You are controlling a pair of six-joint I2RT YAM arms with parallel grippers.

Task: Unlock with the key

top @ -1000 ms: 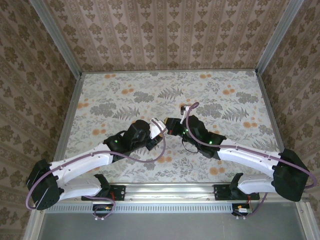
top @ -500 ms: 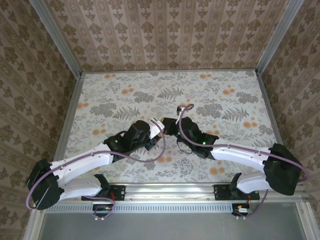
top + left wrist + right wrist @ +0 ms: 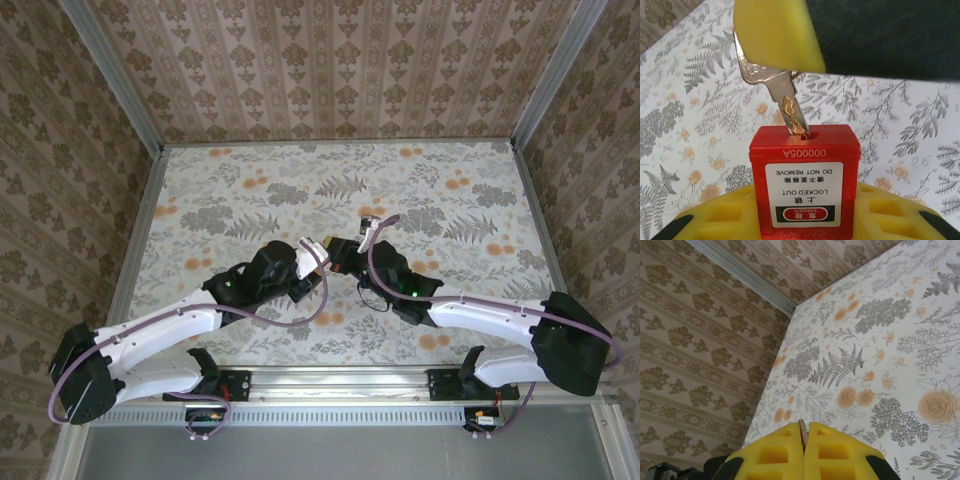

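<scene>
Right fingers (image 3: 775, 35) hide the head of the key (image 3: 782, 95), its tip apparently inside the padlock (image 3: 805, 165).

The key (image 3: 785, 102) is seen as shiny metal, the padlock (image 3: 805, 142) as glossy red plastic, the pads (image 3: 775, 30) as matt yellow foam.

Table (image 3: 250, 180), flat top w/ grey fern & orange flower print

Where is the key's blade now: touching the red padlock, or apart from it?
Touching. The left wrist view shows the key with its blade tip inside the keyhole of the red padlock.
</scene>
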